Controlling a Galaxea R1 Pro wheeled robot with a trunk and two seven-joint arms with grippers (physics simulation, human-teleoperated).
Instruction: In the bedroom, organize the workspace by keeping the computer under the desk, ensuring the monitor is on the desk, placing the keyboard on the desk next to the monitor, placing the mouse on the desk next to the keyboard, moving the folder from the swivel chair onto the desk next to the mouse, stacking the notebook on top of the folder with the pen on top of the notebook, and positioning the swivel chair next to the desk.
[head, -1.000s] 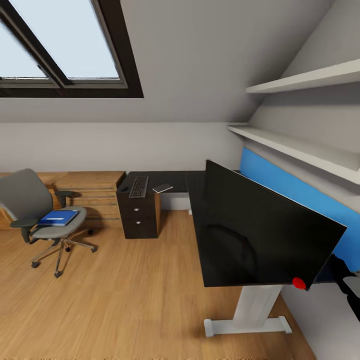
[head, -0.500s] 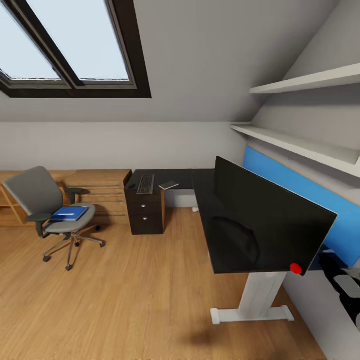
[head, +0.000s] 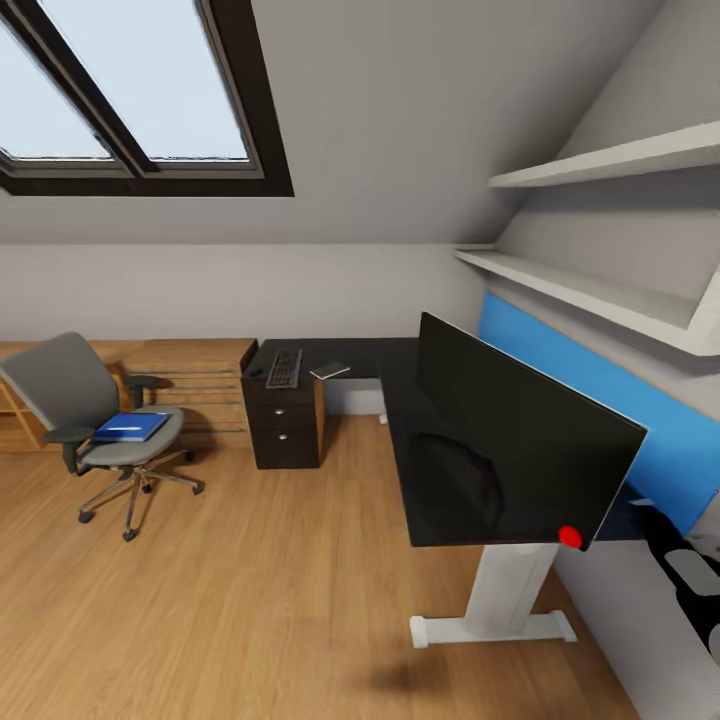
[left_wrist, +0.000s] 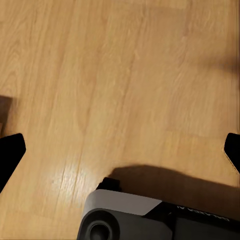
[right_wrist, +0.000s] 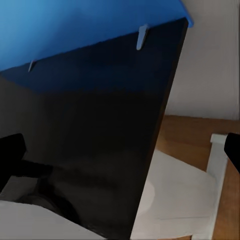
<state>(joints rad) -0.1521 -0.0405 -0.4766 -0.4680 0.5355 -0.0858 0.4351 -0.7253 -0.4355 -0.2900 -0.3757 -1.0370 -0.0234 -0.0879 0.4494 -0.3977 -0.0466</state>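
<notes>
The swivel chair (head: 85, 405) stands on the wood floor at the left, apart from the black L-shaped desk (head: 400, 385). The blue folder (head: 130, 428) lies on its seat, with a thin pale streak on top. On the desk's far wing, above the drawer pedestal, lie the keyboard (head: 284, 367), a small dark mouse (head: 256, 372) beside it and the grey notebook (head: 330, 371). The wide monitor (head: 510, 455) stands on the near wing. The computer is out of view. My left gripper (left_wrist: 120, 150) hangs open over the floor. My right gripper (right_wrist: 120, 150) is open above the desk's end.
A light wooden dresser (head: 190, 380) sits against the back wall behind the chair. A blue wall panel (head: 600, 400) and white shelves (head: 590, 290) line the right wall. The desk's white leg (head: 500, 600) rests on the floor. My right arm (head: 690, 575) shows at the lower right.
The whole head view has shifted and swung slightly, so the camera moved. The chair, desk and things on them have kept their places.
</notes>
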